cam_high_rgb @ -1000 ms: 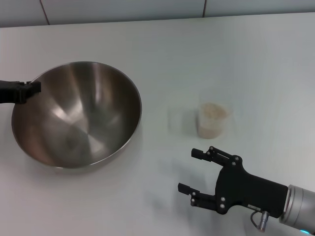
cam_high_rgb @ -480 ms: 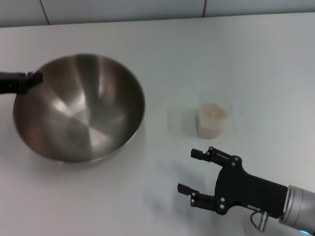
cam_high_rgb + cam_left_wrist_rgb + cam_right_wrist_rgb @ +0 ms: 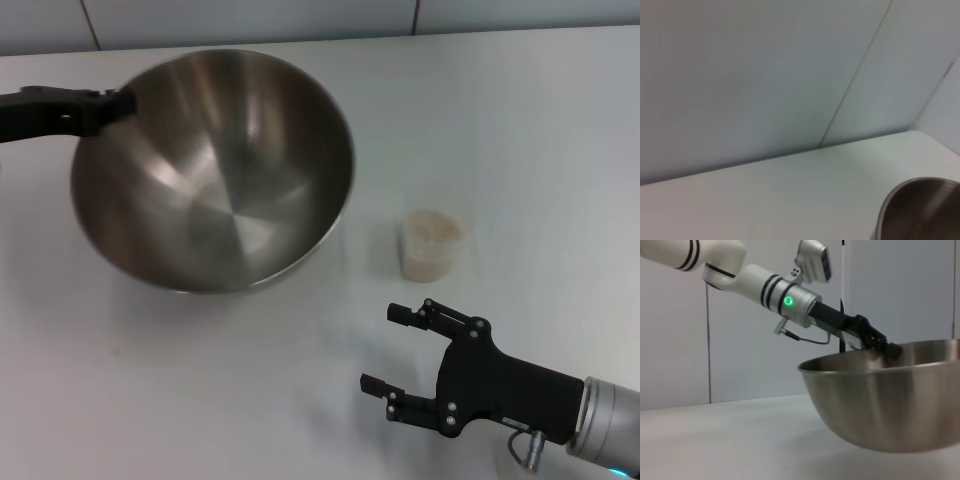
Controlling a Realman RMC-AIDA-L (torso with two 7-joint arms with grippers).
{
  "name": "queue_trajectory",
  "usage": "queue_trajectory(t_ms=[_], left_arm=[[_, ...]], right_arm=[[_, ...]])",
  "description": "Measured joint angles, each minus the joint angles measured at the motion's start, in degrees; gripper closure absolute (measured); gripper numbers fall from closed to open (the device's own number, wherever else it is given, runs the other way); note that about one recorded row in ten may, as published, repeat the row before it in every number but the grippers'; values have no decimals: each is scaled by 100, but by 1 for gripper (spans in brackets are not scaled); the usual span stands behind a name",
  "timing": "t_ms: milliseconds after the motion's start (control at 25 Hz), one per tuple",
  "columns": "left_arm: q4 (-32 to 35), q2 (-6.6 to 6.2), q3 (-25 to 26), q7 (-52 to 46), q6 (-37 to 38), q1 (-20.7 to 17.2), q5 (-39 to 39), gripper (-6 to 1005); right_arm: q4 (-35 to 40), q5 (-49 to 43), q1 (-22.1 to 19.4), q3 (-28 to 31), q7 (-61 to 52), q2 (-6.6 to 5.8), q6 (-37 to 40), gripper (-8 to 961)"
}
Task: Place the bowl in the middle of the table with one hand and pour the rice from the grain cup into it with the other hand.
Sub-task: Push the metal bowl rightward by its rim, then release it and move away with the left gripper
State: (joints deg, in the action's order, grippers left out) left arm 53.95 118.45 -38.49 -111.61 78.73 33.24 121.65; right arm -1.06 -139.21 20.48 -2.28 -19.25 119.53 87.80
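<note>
The shiny steel bowl point(image 3: 215, 170) hangs tilted above the white table point(image 3: 540, 120), left of its middle. My left gripper point(image 3: 120, 103) is shut on the bowl's far-left rim. In the right wrist view the bowl point(image 3: 890, 400) floats clear of the tabletop, with the left gripper point(image 3: 892, 351) clamped on its rim. The left wrist view catches only an edge of the bowl point(image 3: 920, 210). The clear grain cup point(image 3: 432, 245) stands upright to the bowl's right, with pale rice point(image 3: 432, 228) in it. My right gripper point(image 3: 382, 347) is open, just in front of the cup and not touching it.
A tiled wall point(image 3: 250, 20) runs along the table's far edge. The left arm point(image 3: 765, 285) reaches in over the table.
The left gripper has lifted the bowl off the table and carried it right and toward the far side, closer to the cup. The right arm and the cup have not moved.
</note>
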Motion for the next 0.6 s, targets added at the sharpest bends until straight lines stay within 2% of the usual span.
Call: queue_trajectory(t_ms=[80, 120, 320, 600], left_arm=[[-66, 1, -61, 4, -41, 49, -1, 961], [-294, 9, -231, 38, -188, 209, -7, 961], [-521, 20, -542, 54, -416, 344, -10, 960], [-588, 30, -885, 22, -653, 367, -21, 958]], right_arm=[[0, -1, 0, 0, 0, 0, 0, 165], [0, -1, 0, 0, 0, 0, 0, 165], [0, -2, 0, 0, 1, 0, 0, 165], [0, -1, -3, -10, 0, 0, 0, 166]])
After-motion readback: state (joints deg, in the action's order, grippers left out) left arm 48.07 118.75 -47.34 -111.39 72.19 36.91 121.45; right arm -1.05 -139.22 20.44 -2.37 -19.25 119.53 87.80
